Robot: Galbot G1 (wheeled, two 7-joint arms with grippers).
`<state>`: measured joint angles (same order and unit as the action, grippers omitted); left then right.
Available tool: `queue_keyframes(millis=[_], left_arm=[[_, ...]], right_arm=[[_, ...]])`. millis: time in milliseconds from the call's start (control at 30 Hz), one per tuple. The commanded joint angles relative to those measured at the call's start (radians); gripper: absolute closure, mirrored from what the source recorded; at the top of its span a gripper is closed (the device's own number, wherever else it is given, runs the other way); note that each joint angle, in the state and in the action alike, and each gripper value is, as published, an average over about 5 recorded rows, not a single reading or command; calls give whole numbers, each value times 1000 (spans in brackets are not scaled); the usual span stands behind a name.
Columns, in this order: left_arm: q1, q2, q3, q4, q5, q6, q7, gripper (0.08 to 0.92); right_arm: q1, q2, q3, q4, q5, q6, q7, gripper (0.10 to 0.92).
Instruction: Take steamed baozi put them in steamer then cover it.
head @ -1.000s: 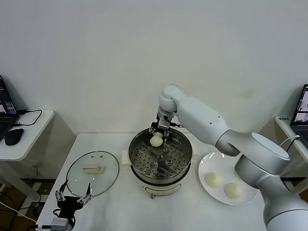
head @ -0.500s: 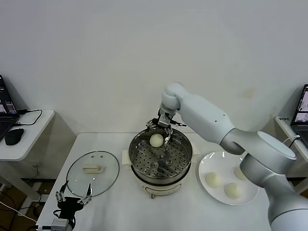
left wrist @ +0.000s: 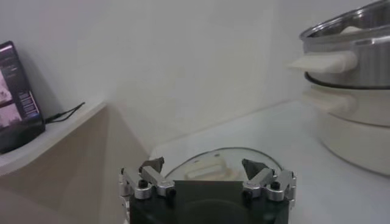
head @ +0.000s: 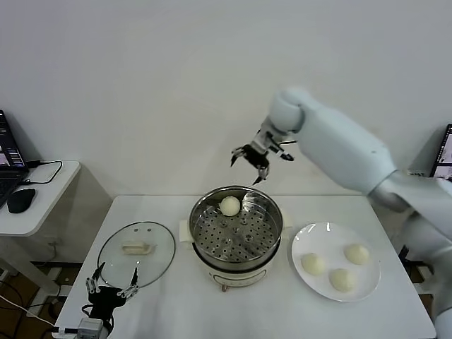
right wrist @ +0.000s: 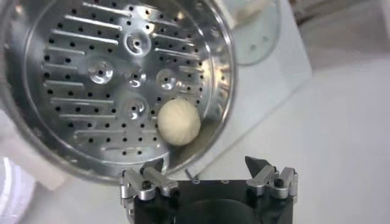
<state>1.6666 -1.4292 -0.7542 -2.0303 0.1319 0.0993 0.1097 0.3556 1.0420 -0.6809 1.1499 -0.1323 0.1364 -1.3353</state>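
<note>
My right fingers [head: 253, 159] hung spread and empty above the steamer [head: 236, 227], where one baozi [head: 229, 205] lay. Three more [head: 342, 280] sat on the plate [head: 304, 240]: soft, light, easily dented, best pinched gently across their sides. My left fingers [head: 111, 285] waited apart by the lid [head: 135, 254].

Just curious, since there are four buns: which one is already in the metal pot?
The lone bun lying on the steamer's perforated floor near the far wall. The other three buns sit on the white plate.
</note>
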Motion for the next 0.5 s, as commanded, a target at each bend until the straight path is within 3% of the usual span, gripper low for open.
queue_keyframes(millis=[33,200,500], left_arm=[[4,15,7,-4,-5,6,0,177],[-2,26,7,-7,-32,27,5,177],[-1,21,8,-15,-34,36,9,177]], right_arm=[[9,-309,-15,183,160,-424,-6,203],[-50,-444,-8,292,149,-567,6,203],[-288,-550,84,379,70,-534,18,203]])
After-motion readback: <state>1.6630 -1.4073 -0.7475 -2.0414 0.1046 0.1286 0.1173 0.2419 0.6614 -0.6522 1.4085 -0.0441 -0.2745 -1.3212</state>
